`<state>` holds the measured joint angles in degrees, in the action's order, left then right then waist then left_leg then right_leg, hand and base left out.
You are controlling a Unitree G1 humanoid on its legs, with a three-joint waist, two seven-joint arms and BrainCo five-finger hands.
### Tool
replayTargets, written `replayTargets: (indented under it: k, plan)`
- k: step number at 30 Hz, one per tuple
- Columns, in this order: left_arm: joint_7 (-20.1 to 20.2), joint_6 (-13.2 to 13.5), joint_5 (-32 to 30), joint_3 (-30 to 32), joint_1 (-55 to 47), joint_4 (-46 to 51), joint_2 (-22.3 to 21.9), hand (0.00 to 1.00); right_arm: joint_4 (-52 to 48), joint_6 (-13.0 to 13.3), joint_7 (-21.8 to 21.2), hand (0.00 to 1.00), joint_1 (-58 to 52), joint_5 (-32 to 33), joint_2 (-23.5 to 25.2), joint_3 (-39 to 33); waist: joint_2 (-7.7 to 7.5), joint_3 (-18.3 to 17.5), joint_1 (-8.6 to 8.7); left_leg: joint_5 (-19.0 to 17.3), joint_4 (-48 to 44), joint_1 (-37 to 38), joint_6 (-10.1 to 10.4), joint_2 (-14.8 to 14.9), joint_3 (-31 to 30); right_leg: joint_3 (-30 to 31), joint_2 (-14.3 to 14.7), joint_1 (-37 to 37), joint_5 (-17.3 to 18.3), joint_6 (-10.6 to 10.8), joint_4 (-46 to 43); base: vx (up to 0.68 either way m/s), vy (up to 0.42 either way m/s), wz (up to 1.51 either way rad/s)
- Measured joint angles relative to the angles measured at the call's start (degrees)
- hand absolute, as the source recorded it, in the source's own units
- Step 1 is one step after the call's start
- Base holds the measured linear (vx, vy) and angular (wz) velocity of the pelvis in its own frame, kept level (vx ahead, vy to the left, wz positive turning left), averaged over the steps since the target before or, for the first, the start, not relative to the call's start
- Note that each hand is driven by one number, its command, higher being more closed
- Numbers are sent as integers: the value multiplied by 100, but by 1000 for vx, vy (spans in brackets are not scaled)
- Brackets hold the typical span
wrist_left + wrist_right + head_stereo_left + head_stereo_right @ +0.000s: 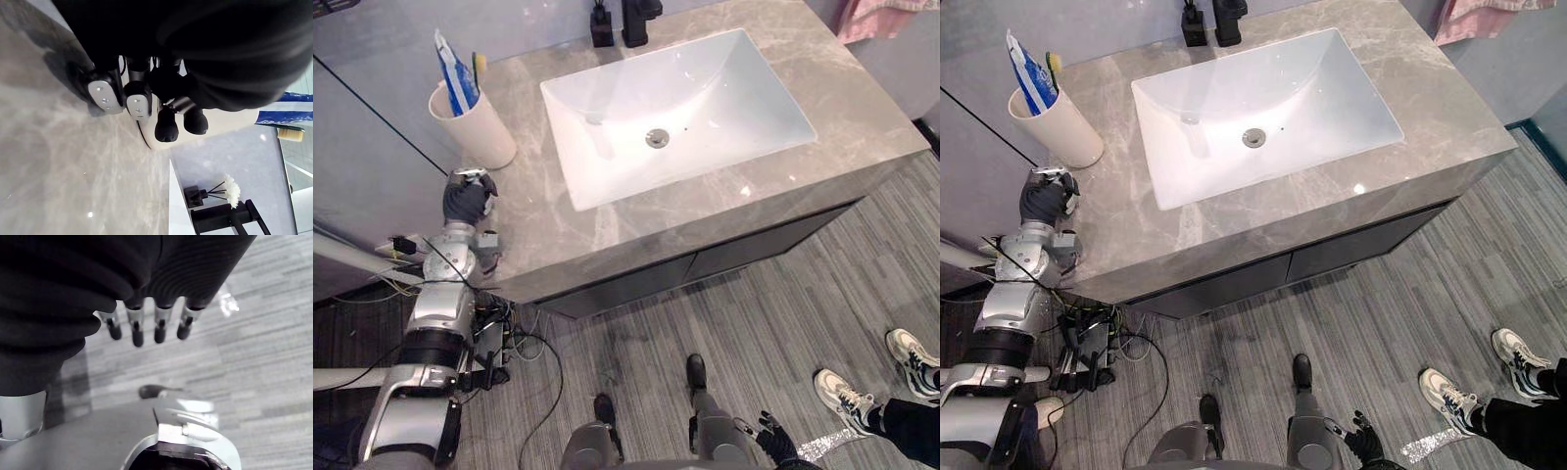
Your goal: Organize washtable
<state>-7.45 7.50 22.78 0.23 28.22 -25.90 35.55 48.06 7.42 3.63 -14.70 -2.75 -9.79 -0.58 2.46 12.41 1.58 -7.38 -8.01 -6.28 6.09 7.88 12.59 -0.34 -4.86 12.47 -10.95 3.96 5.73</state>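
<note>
- One cream cylindrical cup (475, 122) stands upright at the counter's back left corner, left of the basin and apart from it.
- It holds two things: one blue-and-white toothpaste tube (453, 73) and one toothbrush with a yellow-green head (479, 65), both leaning against the rim.
- The left hand (468, 201) rests on the grey marbled counter (538, 225) just in front of the cup. Its fingers (137, 100) are curled with nothing in them.
- One white rectangular basin (705, 88) with a round metal drain (657, 138) is sunk in the counter's middle.
- Behind it stand one black faucet (639, 20) and one black reed-diffuser bottle (601, 26), side by side.
- One pink towel (886, 15) hangs at the far right.
- The right hand (773, 441) hangs low over the grey plank floor (754, 323), its fingers (159, 325) straight and empty.
- A person's two pale sneakers (842, 397) stand on the floor to the right.
</note>
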Motion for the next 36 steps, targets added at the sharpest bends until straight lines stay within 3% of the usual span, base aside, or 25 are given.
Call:
replayTargets:
  k: [8,19,36]
  plan:
    - [288,-24,759,-522,466,-287,404,100,7,14,-1,0,1,38,-15,49,-2,-4,63,5,-14,-108,3,-2,3,7,2,105,-9,-1,-1,0,0,0]
    - [387,-37,925,-1078,951,-714,562,100,216,18,-1,0,4,37,-22,82,0,-3,78,5,-45,-124,2,-6,4,8,-4,114,-20,-14,0,0,0,0]
    - [360,-75,563,-1197,1592,-1439,581,100,203,96,-6,0,4,49,-71,171,18,6,98,17,-108,-302,-3,-23,-9,4,-28,257,-68,-31,0,-3,-3,0]
